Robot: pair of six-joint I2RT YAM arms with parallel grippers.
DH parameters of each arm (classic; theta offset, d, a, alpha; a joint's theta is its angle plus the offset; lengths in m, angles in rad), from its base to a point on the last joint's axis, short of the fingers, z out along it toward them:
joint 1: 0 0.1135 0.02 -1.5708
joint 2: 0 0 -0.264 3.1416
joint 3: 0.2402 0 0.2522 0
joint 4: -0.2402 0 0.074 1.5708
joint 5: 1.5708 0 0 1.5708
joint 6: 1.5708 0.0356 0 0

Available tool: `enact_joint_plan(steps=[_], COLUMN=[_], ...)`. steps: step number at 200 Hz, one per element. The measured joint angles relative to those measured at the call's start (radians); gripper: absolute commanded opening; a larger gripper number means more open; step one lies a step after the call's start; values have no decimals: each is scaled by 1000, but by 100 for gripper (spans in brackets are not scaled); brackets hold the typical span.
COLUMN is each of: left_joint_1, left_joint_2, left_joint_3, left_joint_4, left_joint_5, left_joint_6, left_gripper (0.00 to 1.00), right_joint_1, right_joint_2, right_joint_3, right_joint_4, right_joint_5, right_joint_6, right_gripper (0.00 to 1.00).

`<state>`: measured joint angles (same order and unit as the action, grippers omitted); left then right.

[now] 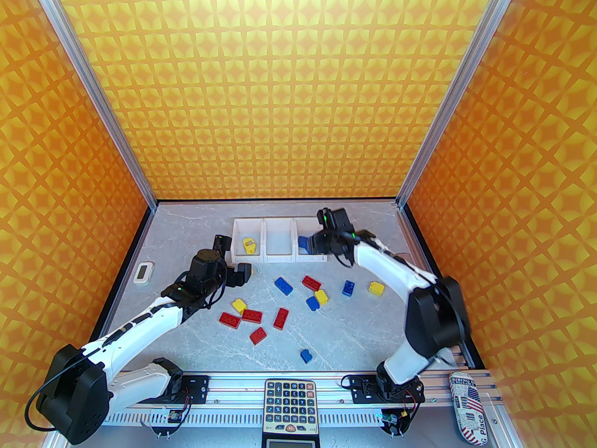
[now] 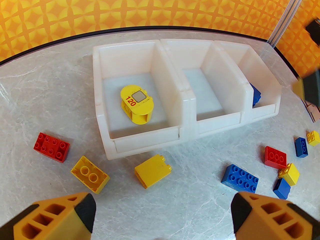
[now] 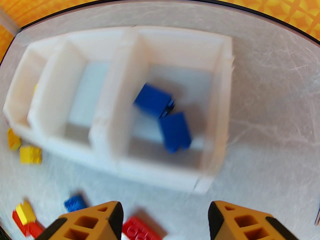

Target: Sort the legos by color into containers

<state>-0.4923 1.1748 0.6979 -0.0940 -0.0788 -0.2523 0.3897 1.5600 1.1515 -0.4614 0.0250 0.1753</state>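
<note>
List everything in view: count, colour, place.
containers: three, white, joined row, middle one empty.
yellow legos: six; one in the left bin, five loose on the table.
blue legos: six; two in the right bin, four loose.
red legos: six, all loose.
screen device: one, white, table's left edge.
calculator: one, dark, near edge, centre.
patterned case: one, flag print, near-right corner.
left gripper: one, orange and black, open, before the left bin.
right gripper: one, orange and black, open, by the right bin.

legos (image 1: 281,318): mostly loose near containers (image 1: 279,257) | yellow in left, blue in right
</note>
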Motion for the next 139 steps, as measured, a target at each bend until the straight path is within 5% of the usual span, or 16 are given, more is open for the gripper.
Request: enact_joint_plan(steps=[57,139], left_joint_1=[6,158], left_joint_2=[84,363], left_joint_3=[43,261], left_joint_4=[-38,-235], left_joint_5=[-60,-88], left_joint_6=[-1,-90], left_gripper=[97,98], right_joint_1=[25,48], right_joint_2=[-157,-179], right_joint_3=[-216,-231], right_joint_4=[110,166], right_joint_5=[1,-18], right_joint_6=[8,22], right_gripper=[61,60])
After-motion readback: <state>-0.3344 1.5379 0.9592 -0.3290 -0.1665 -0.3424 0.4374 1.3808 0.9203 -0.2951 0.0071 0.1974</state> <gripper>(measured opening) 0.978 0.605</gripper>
